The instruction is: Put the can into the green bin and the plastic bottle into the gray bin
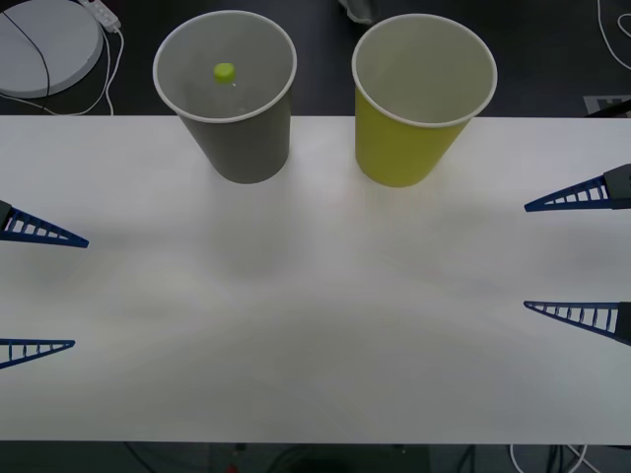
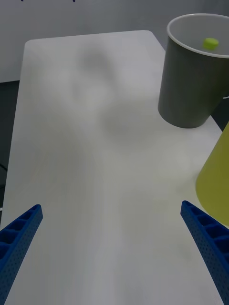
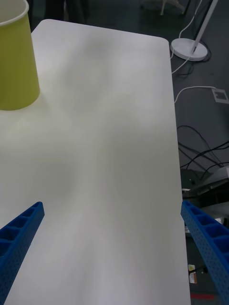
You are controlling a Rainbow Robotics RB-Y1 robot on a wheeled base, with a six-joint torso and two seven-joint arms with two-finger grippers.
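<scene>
Two paper cups on the white table [image 1: 315,325]: gray bin [image 1: 242,138] at 11 o'clock, lime bottle cap [image 1: 224,71] inside; yellow-green bin [image 1: 404,143] at 1 o'clock. My left gripper [image 1: 39,291] and right gripper [image 1: 577,256] spread wide, empty.

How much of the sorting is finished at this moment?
The plastic bottle already sits inside the gray bin, its lime cap visible. Nothing is in hand: left claw and right claw hover open at the table edges. Whether the green bin holds the can cannot be told.
</scene>
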